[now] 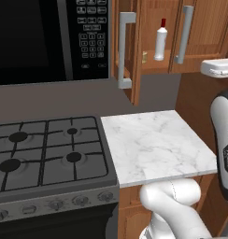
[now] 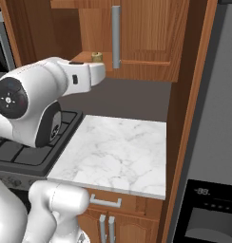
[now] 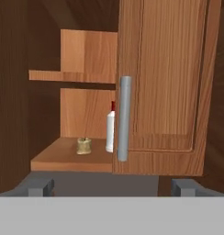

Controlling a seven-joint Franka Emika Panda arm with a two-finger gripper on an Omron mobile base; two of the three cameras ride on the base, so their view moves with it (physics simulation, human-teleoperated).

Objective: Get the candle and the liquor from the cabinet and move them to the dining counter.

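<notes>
1. Candle (image 3: 84, 145) and liquor (image 3: 110, 131) both stand on the floor of the cabinet (image 3: 164, 92), as I see them through the hand view: the small tan-gold cylinder sits near the front edge of that wooden board, the white bottle upright a little behind it and to its right, partly hidden by the door's wooden edge
2. Cabinet interior: a second wooden shelf (image 3: 72, 75) runs above the two items; one door stands swung open in the left base view, and the other hangs in front of the bottle's right side in the hand view
3. Left base view: I read the bottle (image 1: 160, 41) with its red cap between the two grey handles, on the cabinet floor, and the candle (image 1: 145, 57) as a small tan spot to its left, beside the open door
4. Right base view: the candle (image 2: 96, 57) shows just above the white arm, at the cabinet's lower edge
5. Gripper (image 3: 112, 187): my claw's two dark tips sit wide apart and hold nothing; they are level with the underside of the cabinet and apart from both items
6. Below the cabinet: a small marble slab (image 1: 155, 144) adjoining a black gas stove (image 1: 46, 151), with a black microwave (image 1: 50, 39) above the stove
</notes>
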